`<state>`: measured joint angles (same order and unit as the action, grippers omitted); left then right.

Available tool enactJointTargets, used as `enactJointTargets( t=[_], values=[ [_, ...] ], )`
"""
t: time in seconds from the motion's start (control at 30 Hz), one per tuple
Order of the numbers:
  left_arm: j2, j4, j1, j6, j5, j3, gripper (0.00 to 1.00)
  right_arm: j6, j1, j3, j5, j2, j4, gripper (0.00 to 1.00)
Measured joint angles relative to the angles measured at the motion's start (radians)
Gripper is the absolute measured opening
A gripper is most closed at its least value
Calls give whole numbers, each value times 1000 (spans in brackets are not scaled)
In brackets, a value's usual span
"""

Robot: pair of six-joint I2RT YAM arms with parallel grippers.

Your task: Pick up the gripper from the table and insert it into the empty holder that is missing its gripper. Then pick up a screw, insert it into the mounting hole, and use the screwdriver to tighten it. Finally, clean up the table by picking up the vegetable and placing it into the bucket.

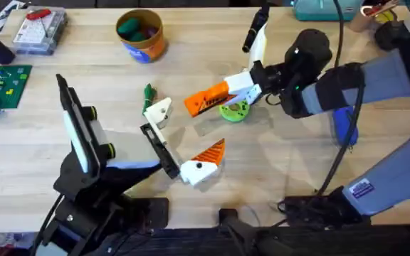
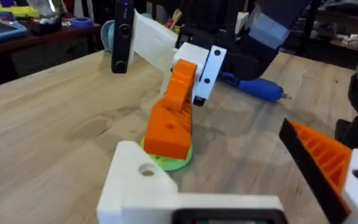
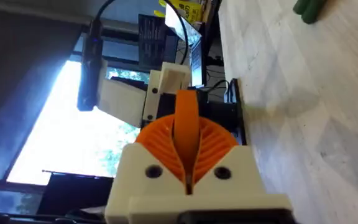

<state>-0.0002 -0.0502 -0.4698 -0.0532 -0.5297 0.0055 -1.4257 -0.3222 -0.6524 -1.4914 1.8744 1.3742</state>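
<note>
My right gripper is shut on the orange ribbed gripper, which it holds tilted, in the air above a flat green disc. The right wrist view shows the gripper pinched between my ribbed pads. The white pointed holder sits bare on the black rail of my left gripper, which is open. Its other white block carries an orange wedge. From the left wrist, the holder lies just short of the gripper. The dark-green vegetable lies beside the holder. The blue screwdriver rests behind my right arm. The bucket stands at the back.
A clear plastic box with small parts sits at the back left. A green brick plate lies at the left edge. My right wrist camera on its white mount is at the back middle. Cables trail along the front right.
</note>
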Motion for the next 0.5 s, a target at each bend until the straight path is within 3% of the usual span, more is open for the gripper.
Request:
enactJointTargets(
  t=[0.13,0.5],
  values=[
    [0,0,0,0,0,0,990,-55,0,18,-3,-1,93,20],
    [0,0,0,0,0,0,990,-228,-15,22,-3,-15,100,20]
  ],
)
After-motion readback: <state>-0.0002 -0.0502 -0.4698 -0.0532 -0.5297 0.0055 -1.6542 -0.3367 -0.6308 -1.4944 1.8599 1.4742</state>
